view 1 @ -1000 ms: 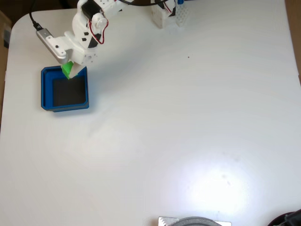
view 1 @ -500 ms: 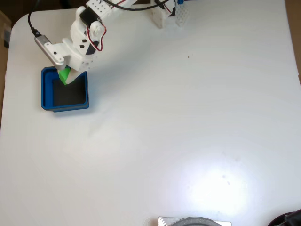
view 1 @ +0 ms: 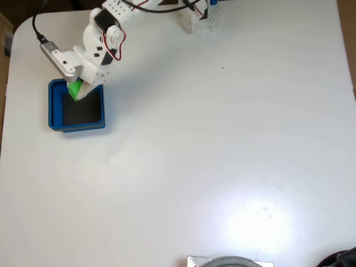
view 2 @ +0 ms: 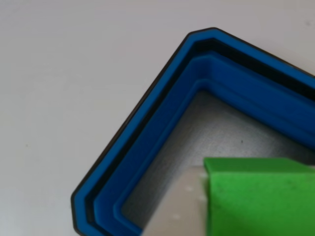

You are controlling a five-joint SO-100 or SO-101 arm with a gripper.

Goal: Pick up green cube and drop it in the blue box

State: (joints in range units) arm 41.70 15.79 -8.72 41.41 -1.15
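1. White tabletop [view 1: 222, 139] is being shown from above in the fixed view, with a bright glare patch lying toward the lower right and a small dark speck sitting right of centre near the top.
2. The white arm [view 1: 103, 39] is being extended from its base at the top edge down and to the left, with red and black wires being carried along its upper links and a grey camera module being held out on its left side.
3. The gripper [view 1: 78, 92] is being held over the upper left part of the blue box [view 1: 54, 105], just inside its top wall.
4. The green cube [view 1: 75, 89] is being clamped between the jaws, which are narrowed onto it; it is being held above the tray floor rather than resting on it.
5. The blue box is being seen at the left side of the table, well apart from the arm's base, with its dark floor bare.
6. In the other view, the green cube [view 2: 258, 199] is being pressed against a pale finger [view 2: 179, 209] at the lower right, above the grey floor, while the thick stepped blue box wall [view 2: 162, 128] and one clipped corner are being seen behind it.
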